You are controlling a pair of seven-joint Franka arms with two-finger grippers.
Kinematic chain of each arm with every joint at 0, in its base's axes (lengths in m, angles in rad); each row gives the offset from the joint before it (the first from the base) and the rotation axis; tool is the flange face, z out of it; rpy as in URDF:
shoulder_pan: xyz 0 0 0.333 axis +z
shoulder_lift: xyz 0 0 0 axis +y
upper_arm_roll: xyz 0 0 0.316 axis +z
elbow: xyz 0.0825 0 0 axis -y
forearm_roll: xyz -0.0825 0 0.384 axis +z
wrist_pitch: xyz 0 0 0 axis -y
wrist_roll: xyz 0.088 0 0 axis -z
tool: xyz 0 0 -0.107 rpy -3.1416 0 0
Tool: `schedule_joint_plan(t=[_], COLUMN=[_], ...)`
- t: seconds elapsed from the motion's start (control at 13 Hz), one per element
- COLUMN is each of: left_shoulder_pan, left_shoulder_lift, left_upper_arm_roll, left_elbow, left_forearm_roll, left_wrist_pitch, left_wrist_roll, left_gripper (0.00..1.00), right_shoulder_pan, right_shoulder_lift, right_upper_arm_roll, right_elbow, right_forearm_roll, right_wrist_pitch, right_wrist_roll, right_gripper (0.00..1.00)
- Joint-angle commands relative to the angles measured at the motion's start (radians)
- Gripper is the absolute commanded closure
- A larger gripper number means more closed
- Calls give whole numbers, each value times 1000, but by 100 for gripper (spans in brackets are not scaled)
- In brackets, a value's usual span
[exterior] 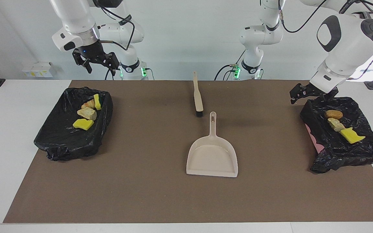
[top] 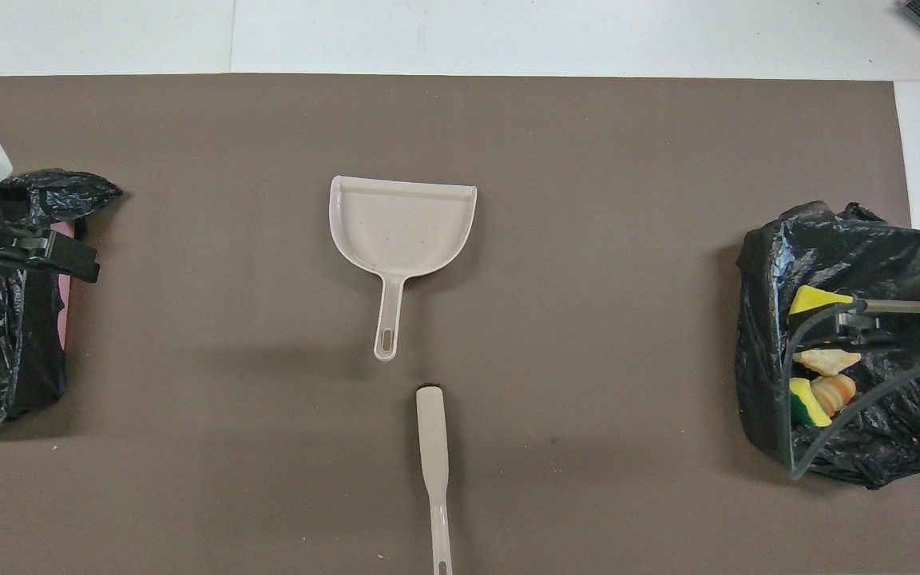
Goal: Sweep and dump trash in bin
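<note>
All the trash lies in two black-bag-lined bins. The bin [exterior: 60,142] at the right arm's end holds a yellow sponge chunk [exterior: 83,124], a beige lump [exterior: 87,113], a bread-like piece and a yellow-green sponge [exterior: 97,101]. The bin [exterior: 351,155] at the left arm's end holds a brown nugget [exterior: 333,114], a beige lump [exterior: 336,124] and a yellow sponge [exterior: 351,136]. My left gripper [exterior: 298,94] hangs open and empty over this bin's rim [top: 45,319]. My right gripper [exterior: 101,64] is raised high over the other bin [top: 763,335], open and empty.
The beige dustpan [exterior: 212,155] lies flat mid-table, handle toward the robots. The beige-handled brush [exterior: 197,97] lies just nearer to the robots, in line with that handle. A brown mat [exterior: 141,194] covers the table; no loose trash lies on it.
</note>
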Motion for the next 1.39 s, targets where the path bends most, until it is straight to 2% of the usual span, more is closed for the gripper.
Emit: schedule_joint_plan(t=[0.0,0.23,0.46,0.62,0.85,1.16,1.31], left_shoulder_pan=[7,7,9,9,9,9,9], left_shoulder_lift=[1,1,-1,-4,-5,-9,-9], left_upper_arm_roll=[-3,-3,-1,-1,-1,-1,-1], left_elbow=[42,47,42,38,33,31,31], left_forearm_roll=[3,4,5,5,5,5,5], left_wrist_pitch=[-51,-49,-51,-49,-48,-49,-49], left_wrist_roll=[15,18,18,18,20,20,18], left_gripper=[0,0,0,0,0,0,0], right_shoulder_pan=[-23,-87,-161,-202,-259,-334,-367], right_shoulder_lift=[1,-24,-81,-78,-31,105,164], right_upper_arm_roll=[4,4,4,4,4,4,4], right_elbow=[4,-47,-188,-245,-298,-355,-406], right_forearm_roll=[-12,-18,-24,-24,-24,-24,-24], right_wrist_pitch=[-9,14,174,273,374,509,653], right_wrist_roll=[-23,-25,-23,-23,-17,-8,-2], right_gripper=[0,0,0,0,0,0,0])
